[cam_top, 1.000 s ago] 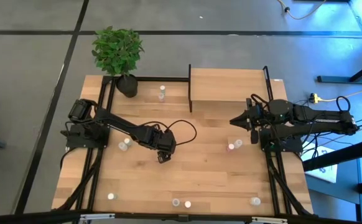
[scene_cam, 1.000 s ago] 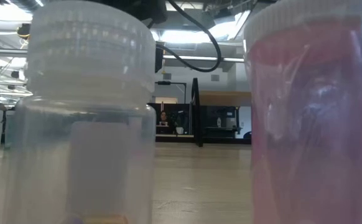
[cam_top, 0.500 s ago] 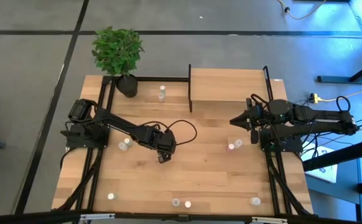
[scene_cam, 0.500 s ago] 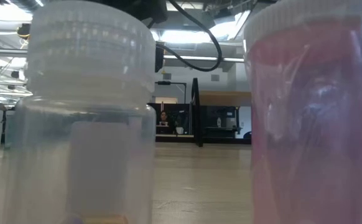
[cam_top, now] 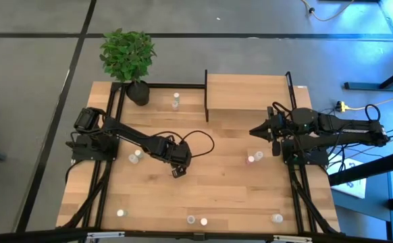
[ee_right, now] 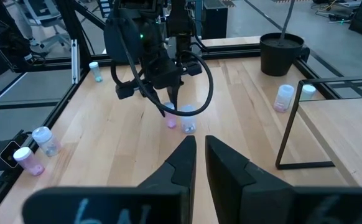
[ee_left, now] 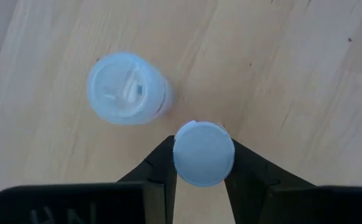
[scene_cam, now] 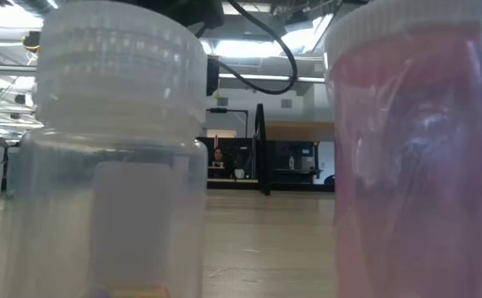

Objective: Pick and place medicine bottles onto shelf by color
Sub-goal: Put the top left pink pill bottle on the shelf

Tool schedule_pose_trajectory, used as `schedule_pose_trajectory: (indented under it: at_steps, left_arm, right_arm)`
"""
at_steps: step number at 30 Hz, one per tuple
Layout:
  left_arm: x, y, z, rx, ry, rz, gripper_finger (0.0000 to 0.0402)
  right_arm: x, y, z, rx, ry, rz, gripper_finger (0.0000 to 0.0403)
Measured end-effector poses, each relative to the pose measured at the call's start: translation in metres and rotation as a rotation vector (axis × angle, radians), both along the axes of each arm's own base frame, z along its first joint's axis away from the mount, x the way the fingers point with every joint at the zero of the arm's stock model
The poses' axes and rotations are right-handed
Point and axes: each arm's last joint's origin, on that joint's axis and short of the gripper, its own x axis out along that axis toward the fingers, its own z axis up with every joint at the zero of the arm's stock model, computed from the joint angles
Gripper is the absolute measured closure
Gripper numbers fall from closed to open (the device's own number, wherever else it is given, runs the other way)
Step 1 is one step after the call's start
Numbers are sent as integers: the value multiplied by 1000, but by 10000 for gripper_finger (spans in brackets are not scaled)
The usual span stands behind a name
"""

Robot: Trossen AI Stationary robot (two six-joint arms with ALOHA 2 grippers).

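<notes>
My left gripper [cam_top: 176, 169] reaches down over the middle of the table and is shut on a small medicine bottle with a pale bluish-white cap [ee_left: 203, 154]. A second bottle [ee_left: 128, 90] with a translucent cap stands on the table right beside it. The right wrist view shows the left gripper [ee_right: 176, 102] from across the table. The shelf [cam_top: 247, 91], light wood on black posts, stands at the far side. My right gripper [cam_top: 254, 131] hovers shut at the table's right, in front of the shelf, touching nothing. My left gripper pinches the bottle's round cap [ee_left: 180, 163] between its two fingers, one on each side of it. The fingers come from above, pointing steeply down. The bottle is upright; the cap hides whether its base rests on the table.
More bottles are scattered about: two at the far edge [cam_top: 175, 100], two beside the left arm [cam_top: 136, 155], two at the right [cam_top: 254, 158], several along the near edge. Two of those, a white-capped one [scene_cam: 121, 149] and a pink one [scene_cam: 415, 165], fill the low view. A potted plant [cam_top: 127, 57] stands far left.
</notes>
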Motion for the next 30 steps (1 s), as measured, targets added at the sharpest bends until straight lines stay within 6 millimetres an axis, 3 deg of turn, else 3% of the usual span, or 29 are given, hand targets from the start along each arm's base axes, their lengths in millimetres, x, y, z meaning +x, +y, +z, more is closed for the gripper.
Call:
schedule_pose_trajectory:
  at_steps: [13,21,30]
  left_arm:
    - [-2,-5,8,-63,-38,46,310]
    - [-10,-11,26,-97,-88,81,311]
    - [-22,-4,56,-130,-160,88,311]
  right_arm:
    - [0,0,0,0,0,0,363]
    - [0,0,0,0,0,-1,363]
    - [0,0,0,0,0,-1,363]
